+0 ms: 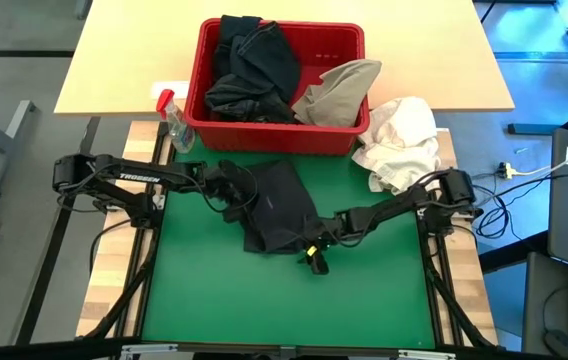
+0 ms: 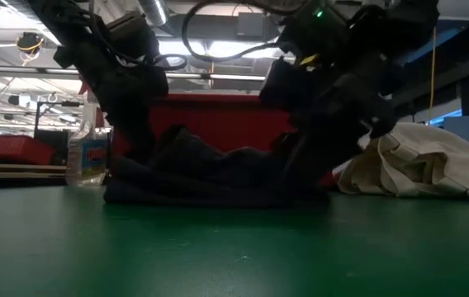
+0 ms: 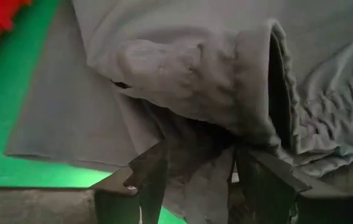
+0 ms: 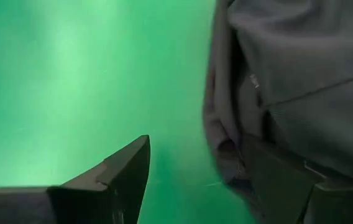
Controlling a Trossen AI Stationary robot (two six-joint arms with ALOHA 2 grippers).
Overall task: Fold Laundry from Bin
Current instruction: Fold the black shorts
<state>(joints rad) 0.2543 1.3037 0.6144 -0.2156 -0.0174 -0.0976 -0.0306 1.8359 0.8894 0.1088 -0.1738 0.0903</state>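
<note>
One dark charcoal garment lies crumpled on the green mat in front of the red bin. More dark laundry and a khaki piece fill the bin. My left gripper is at the garment's left edge, open, slanting down, with a bunched fold between its fingers. My right gripper is low at the garment's near right corner, open. In the right wrist view one finger is over bare mat and the other is against the garment's edge. My left gripper stands astride a bunched fold of the garment's left edge, slanting down from the table's left. Cloth fills the gap and meets both fingers, several layers of it. The garment lies on the mat. My right gripper: whether its finger touches the garment's edge I cannot tell.
A clear spray bottle with a red top stands at the bin's left near corner. A white cloth bundle lies at the bin's right, beside the right arm. Bare green mat stretches toward the near edge.
</note>
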